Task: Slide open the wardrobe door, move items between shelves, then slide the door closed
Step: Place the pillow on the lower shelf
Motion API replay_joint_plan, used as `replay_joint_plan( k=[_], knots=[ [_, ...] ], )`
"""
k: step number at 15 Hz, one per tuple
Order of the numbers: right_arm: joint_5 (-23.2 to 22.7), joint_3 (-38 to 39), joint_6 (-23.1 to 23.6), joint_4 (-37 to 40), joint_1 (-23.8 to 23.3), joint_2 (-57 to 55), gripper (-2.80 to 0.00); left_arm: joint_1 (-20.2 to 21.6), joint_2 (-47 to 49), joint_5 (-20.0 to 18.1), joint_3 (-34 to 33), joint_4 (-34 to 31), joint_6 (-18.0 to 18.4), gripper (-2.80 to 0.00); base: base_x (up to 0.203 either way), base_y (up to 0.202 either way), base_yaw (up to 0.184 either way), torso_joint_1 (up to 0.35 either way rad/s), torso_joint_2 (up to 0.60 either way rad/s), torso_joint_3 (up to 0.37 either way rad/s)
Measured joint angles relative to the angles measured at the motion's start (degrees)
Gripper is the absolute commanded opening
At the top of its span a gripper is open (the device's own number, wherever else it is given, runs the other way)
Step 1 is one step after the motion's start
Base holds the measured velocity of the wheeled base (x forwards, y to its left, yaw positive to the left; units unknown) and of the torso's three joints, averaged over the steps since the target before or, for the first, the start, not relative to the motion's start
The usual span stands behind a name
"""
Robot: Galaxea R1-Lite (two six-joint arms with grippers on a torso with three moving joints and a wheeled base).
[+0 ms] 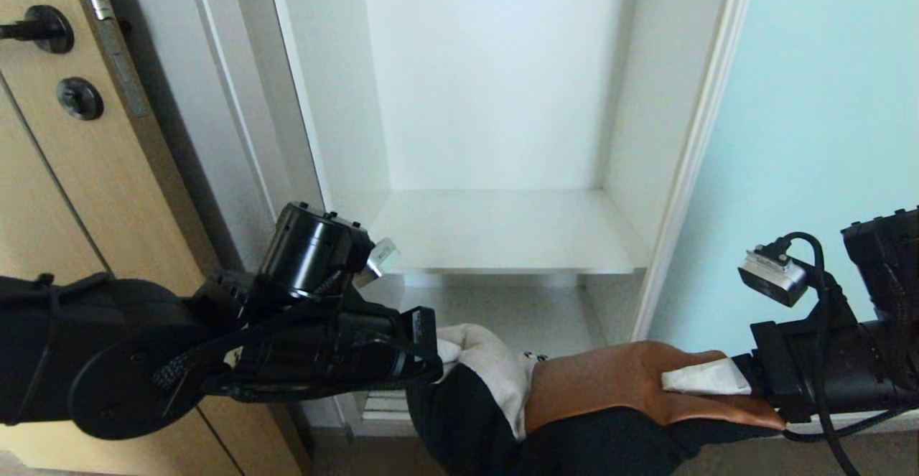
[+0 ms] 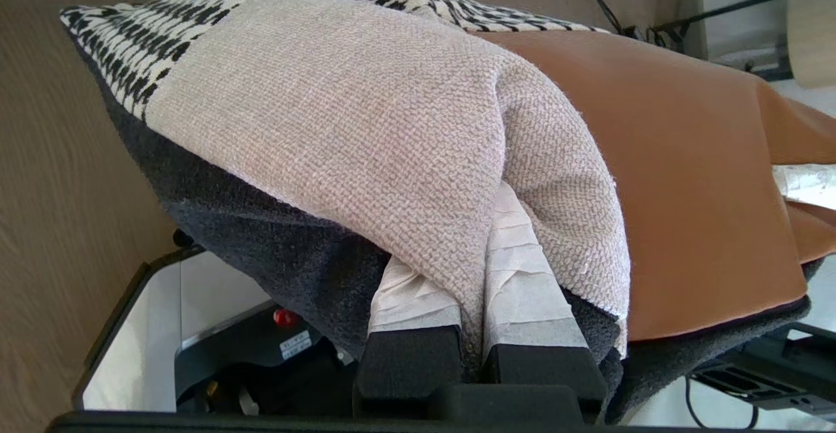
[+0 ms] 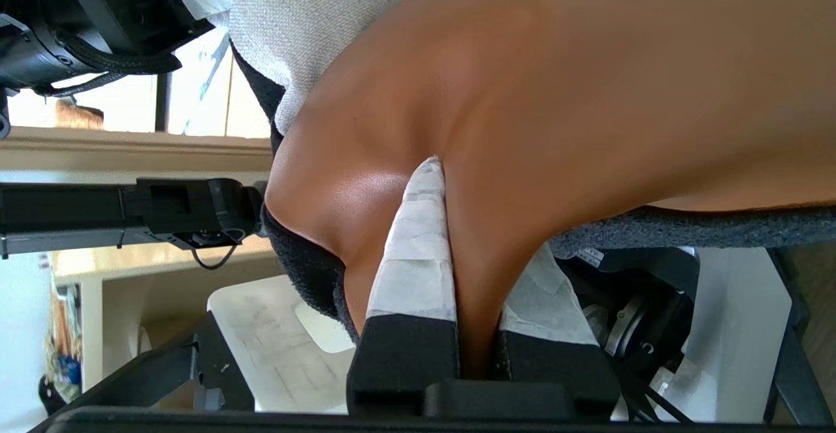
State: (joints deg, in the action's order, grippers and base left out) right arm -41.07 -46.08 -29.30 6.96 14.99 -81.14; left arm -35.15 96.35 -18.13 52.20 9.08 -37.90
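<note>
Two grippers pinch the cushion [image 1: 574,390] below the open wardrobe's shelf [image 1: 502,239]: the left gripper [image 1: 431,354] clamped on its cream corner, the right gripper [image 1: 718,379] on the rust-orange panel. Soft and light, it sags between them; the smooth orange panel looks slippery, so bunched corner folds seem the safest hold.
</note>
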Motion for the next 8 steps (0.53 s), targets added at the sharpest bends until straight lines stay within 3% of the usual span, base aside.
replay_joint_plan(
  k=[4,6,8],
  knots=[
    [0.0,0.0,0.0,0.0,0.0,0.2,-2.80,0.0,0.1,0.5,0.2,0.1,0.0,-2.80,-0.182,0.000,-0.003,0.002,0.00,0.004],
    [0.0,0.0,0.0,0.0,0.0,0.2,-2.80,0.0,0.8,2.5,0.8,0.1,0.0,-2.80,-0.031,0.000,0.001,-0.001,0.00,0.001],
    [0.0,0.0,-0.1,0.0,0.0,-0.1,-2.80,-0.3,2.4,7.1,1.8,0.1,0.1,-2.80,0.000,0.000,0.000,0.000,0.00,0.000]
  ],
)
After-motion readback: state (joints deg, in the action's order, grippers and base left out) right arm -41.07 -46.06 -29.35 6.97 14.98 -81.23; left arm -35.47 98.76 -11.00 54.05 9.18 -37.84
